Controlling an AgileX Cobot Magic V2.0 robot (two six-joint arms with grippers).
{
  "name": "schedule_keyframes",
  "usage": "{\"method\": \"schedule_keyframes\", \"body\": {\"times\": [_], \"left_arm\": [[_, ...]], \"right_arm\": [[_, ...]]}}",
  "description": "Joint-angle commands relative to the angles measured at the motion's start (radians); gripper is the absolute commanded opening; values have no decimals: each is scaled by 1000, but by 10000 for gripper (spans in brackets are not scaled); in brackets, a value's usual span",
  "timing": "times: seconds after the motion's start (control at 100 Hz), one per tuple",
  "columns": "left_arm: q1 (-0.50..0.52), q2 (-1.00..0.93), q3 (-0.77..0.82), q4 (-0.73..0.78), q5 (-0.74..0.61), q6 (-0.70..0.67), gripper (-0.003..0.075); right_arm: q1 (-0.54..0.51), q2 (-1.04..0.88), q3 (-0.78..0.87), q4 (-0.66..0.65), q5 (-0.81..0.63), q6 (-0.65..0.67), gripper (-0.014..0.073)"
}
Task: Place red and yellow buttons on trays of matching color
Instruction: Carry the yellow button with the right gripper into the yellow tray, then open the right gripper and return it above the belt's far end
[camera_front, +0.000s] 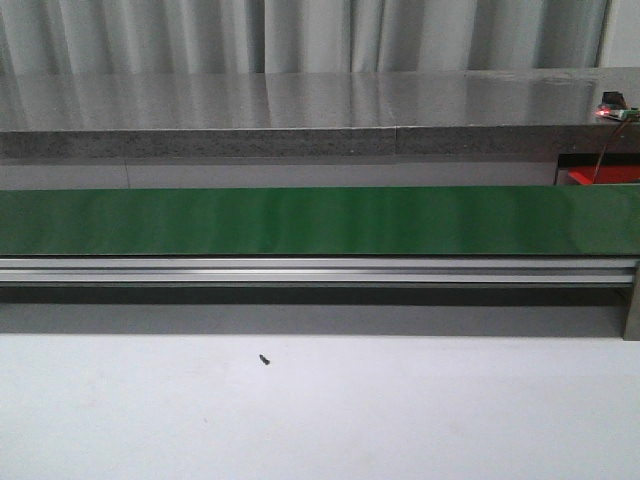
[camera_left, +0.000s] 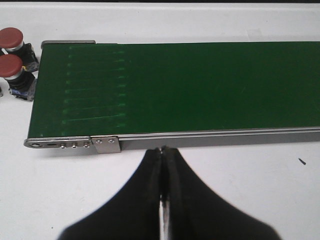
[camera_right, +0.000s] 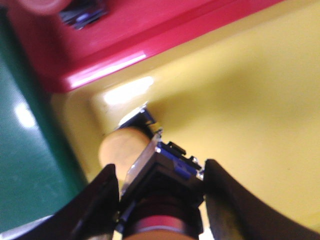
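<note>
Right gripper (camera_right: 160, 200) is positioned over the yellow tray (camera_right: 250, 115), its two dark fingers (camera_right: 97, 205) spread around the square metal-and-blue body of a button unit (camera_right: 162, 172) and pressing on both sides of it; a reddish cylindrical section of that unit shows low between the fingers, and the colour of its cap cannot be confirmed from this angle. Inside the yellow tray, close to its corner and just beyond the held unit, stands a yellow button (camera_right: 122, 145) upright with its cap facing up. The red tray (camera_right: 150, 35) adjoins the yellow tray along one edge; it contains at least one item (camera_right: 82, 11), seen only as a blurred dark body with part of a reddish cap at the frame edge. The green conveyor belt (camera_right: 25, 150) runs alongside both trays. Left gripper (camera_left: 163, 150) has its fingers pressed fully together with nothing between them, over the white table (camera_left: 150, 190) just beside the belt's aluminium side rail (camera_left: 200, 139). Two red buttons (camera_left: 11, 52) stand upright on the table off the belt's end, next to each other. In the front view the belt surface (camera_front: 320, 220) carries nothing, neither arm appears, and a small dark speck (camera_front: 264, 359) lies on the table.
</note>
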Motion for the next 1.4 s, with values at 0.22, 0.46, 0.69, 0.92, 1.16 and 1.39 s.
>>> {"method": "schedule_keyframes", "body": {"times": [0.22, 0.46, 0.69, 0.92, 1.16, 1.39], "left_arm": [[-7, -13, -26, -37, -53, -3, -20], [-7, -13, -26, -37, -53, -3, -20], [-7, -13, -26, -37, -56, -3, -20], [-7, -13, -26, -37, -56, -3, -20], [-7, -13, -26, -37, -56, -3, -20], [-7, -13, -26, -37, -56, -3, -20]], "right_arm": [[-109, -45, 88, 13, -184, 21, 258], [-128, 27, 187, 45, -295, 38, 258], [-127, 81, 184, 54, -307, 37, 259], [-127, 87, 184, 54, -311, 36, 458], [-129, 81, 184, 53, -310, 36, 523], [-130, 27, 184, 47, -325, 36, 523]]}}
